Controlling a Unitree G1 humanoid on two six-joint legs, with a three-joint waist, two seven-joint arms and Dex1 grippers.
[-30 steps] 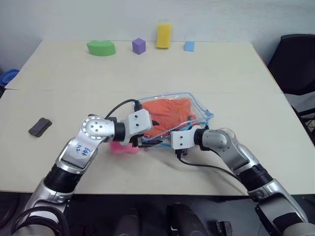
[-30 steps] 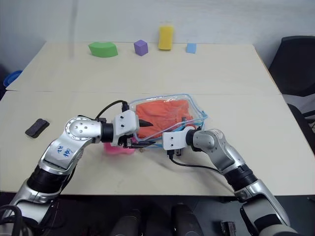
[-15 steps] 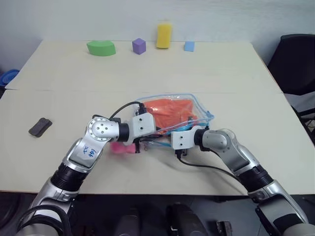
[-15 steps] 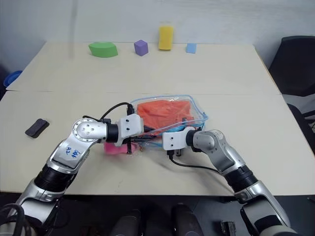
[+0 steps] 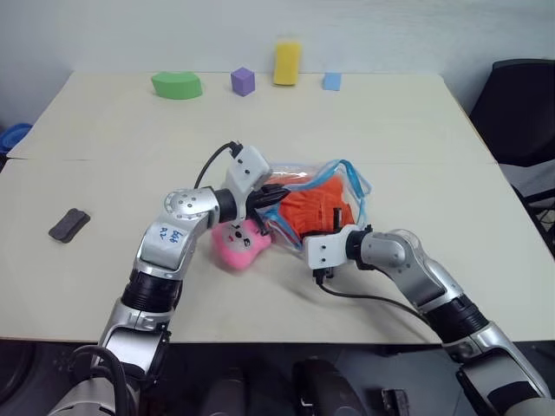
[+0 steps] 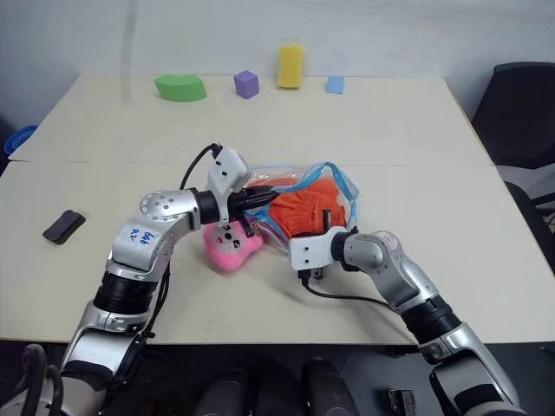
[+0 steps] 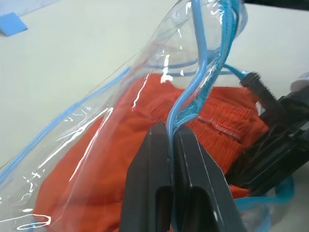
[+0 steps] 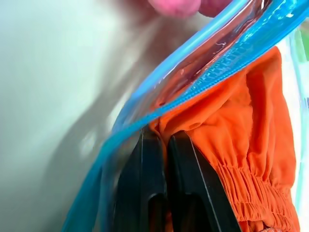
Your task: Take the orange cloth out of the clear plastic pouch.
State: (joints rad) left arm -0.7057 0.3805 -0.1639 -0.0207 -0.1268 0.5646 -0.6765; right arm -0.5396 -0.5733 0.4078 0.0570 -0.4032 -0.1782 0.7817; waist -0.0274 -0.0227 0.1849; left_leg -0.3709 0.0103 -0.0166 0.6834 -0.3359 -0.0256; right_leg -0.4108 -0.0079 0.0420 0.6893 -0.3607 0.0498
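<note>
The orange cloth [image 5: 314,208] is seen right of centre in the left eye view, bunched up inside the clear plastic pouch [image 5: 354,192] and not yet drawn out. It is a bright orange soft fabric with a gathered, ribbed seam, crumpled into folds against the transparent wall. The pouch is soft and see-through, edged all round in light blue zipper tape [image 7: 203,72], and it is lifted and creased rather than lying flat. A pink plush charm [image 5: 239,245] lies on the table [image 5: 104,121] just beside the pouch, below and left of it.

The left gripper [image 7: 171,140] is pressed together on the blue edging of the pouch mouth, pinching the rim from the left. The right gripper [image 8: 164,145] is also pressed together; in the right wrist view it appears clamped on a fold of the cloth at the pouch's lower edge, though some pouch film may be caught with it.

The step in hand is judged to be the parting of cloth and pouch. It would be done well if the rim were kept firmly pinned while the cloth is pulled steadily out through the opening, away from the rim. If film is caught with the fabric, the whole pouch would be dragged along.
</note>
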